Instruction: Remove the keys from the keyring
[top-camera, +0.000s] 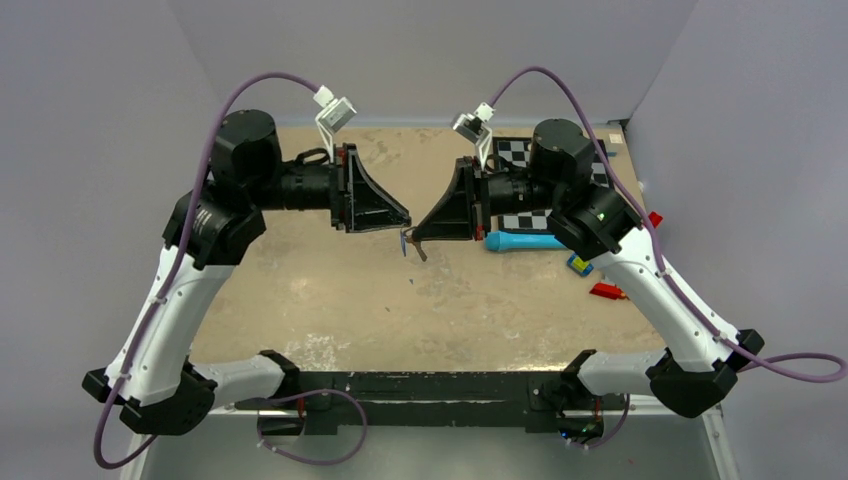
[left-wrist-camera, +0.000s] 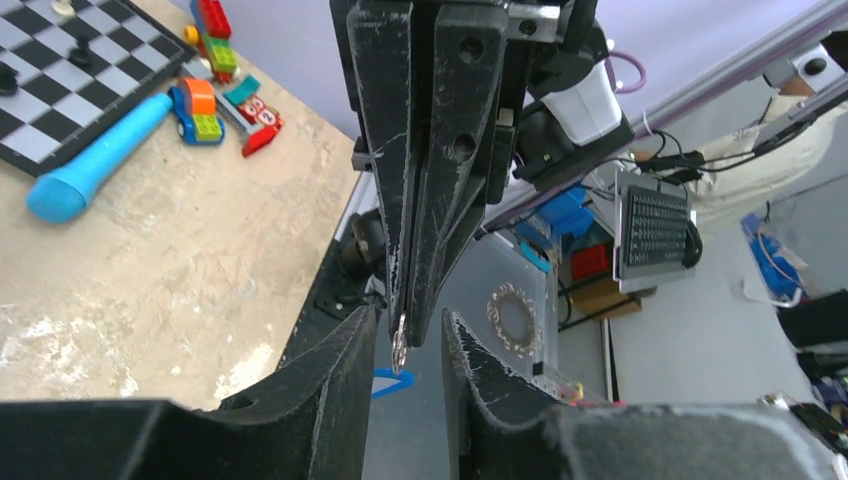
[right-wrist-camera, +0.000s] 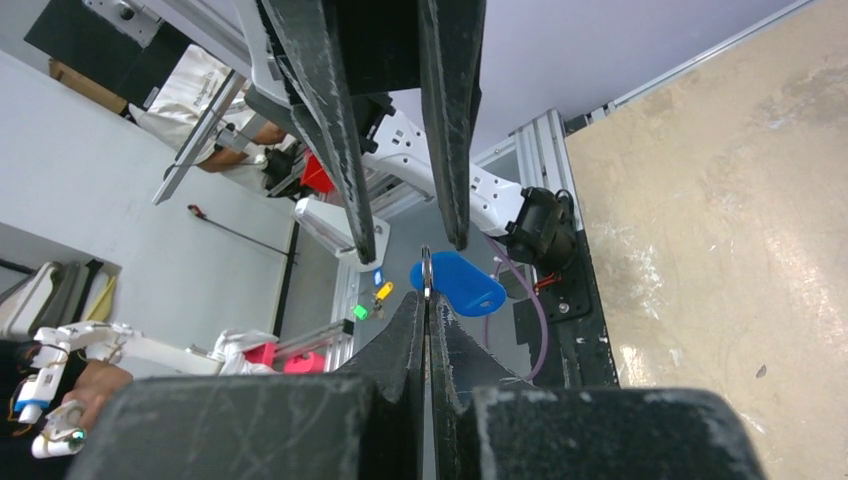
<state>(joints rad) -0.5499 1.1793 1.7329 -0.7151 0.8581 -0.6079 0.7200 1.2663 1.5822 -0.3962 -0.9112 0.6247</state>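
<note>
My right gripper (top-camera: 416, 236) is shut on a thin metal keyring (right-wrist-camera: 427, 272) and holds it above the middle of the table. A bright blue oval plastic piece (right-wrist-camera: 458, 283) hangs from the ring; it also shows in the top view (top-camera: 404, 243). A tiny brown key bit (top-camera: 421, 253) dangles beside it. My left gripper (top-camera: 407, 222) faces the right one tip to tip and is open. In the left wrist view its fingers (left-wrist-camera: 340, 385) stand on either side of the ring (left-wrist-camera: 399, 345) without touching it. The blue piece shows plainly in the right wrist view.
A long light-blue tube tool (top-camera: 522, 241) lies right of the grippers, next to a chessboard (top-camera: 525, 155). A small blue-and-yellow block (top-camera: 579, 264) and red pieces (top-camera: 607, 292) lie near the table's right edge. A toy car (left-wrist-camera: 200, 110) sits by the board.
</note>
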